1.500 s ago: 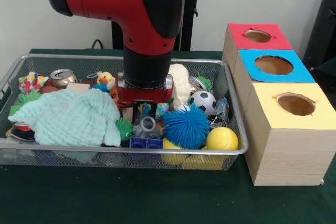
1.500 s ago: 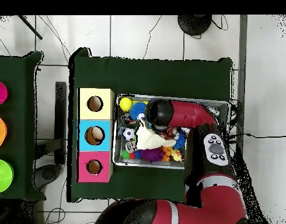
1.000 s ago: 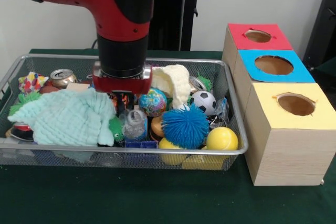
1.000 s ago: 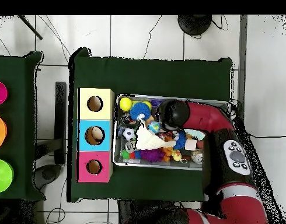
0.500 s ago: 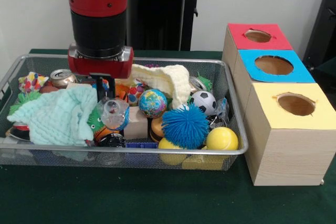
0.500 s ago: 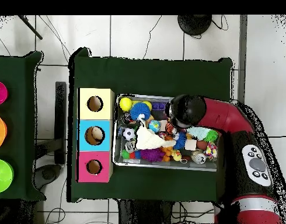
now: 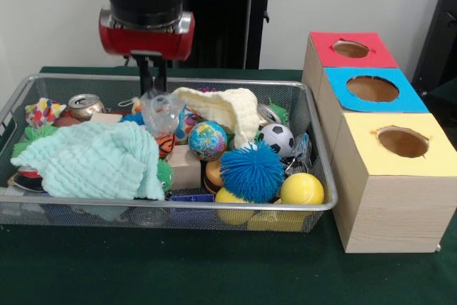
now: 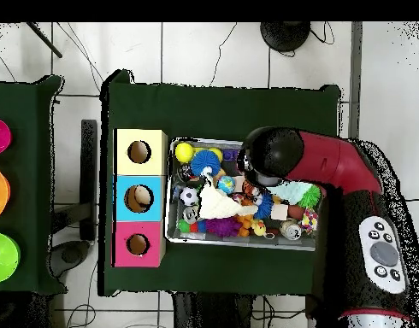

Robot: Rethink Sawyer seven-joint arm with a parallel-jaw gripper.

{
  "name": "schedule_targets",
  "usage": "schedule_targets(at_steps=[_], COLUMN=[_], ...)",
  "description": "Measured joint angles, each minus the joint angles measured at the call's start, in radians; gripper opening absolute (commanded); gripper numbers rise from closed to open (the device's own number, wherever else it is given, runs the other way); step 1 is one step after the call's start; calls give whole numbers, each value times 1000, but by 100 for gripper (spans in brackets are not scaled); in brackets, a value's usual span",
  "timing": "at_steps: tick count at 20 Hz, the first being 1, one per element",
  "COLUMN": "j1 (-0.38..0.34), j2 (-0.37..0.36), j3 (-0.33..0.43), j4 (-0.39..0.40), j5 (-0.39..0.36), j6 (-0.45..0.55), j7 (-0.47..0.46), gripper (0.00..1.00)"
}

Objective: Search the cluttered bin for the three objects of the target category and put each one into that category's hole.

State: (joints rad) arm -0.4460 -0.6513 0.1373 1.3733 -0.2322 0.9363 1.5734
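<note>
The wire mesh bin (image 7: 178, 207) is full of toys and cloths; it also shows in the overhead view (image 8: 239, 242). My gripper (image 7: 153, 85) hangs above the bin's left-middle, shut on a wrinkly see-through plastic item (image 7: 163, 111) that dangles just above the clutter. In the overhead view the arm's red and black head (image 8: 269, 154) hides the gripper and the item. Another see-through piece (image 7: 303, 148) lies by the bin's right wall. The blue-surround hole (image 7: 373, 88) is the middle box to the right of the bin, and shows in the overhead view (image 8: 138, 198).
A mint cloth (image 7: 89, 158) covers the bin's left part and a cream cloth (image 7: 221, 108) its middle. A globe ball (image 7: 208, 140), blue spiky ball (image 7: 252, 171), yellow ball (image 7: 302, 189), soccer ball (image 7: 275, 138) and can (image 7: 86, 105) lie around. Red hole (image 7: 350, 48) and yellow hole (image 7: 402, 141) flank the blue one.
My gripper closed on the see-through plastic item, moved left in the front view, then rose with it. The mint cloth shifted and settled back.
</note>
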Motion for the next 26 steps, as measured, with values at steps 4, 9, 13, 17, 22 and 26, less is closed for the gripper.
schedule_targets(at_steps=[4, 9, 13, 17, 22, 26], j1=[17, 38, 62, 86, 112, 123], j2=[-63, -135, -182, -216, -238, -247], j3=[0, 0, -1, -1, -2, -5], j4=[2, 23, 48, 79, 126, 175], j5=[11, 32, 56, 68, 79, 87], j6=[42, 51, 51, 51, 45, 19], j7=[0, 0, 0, 0, 0, 0], gripper=[0, 0, 0, 0, 0, 0])
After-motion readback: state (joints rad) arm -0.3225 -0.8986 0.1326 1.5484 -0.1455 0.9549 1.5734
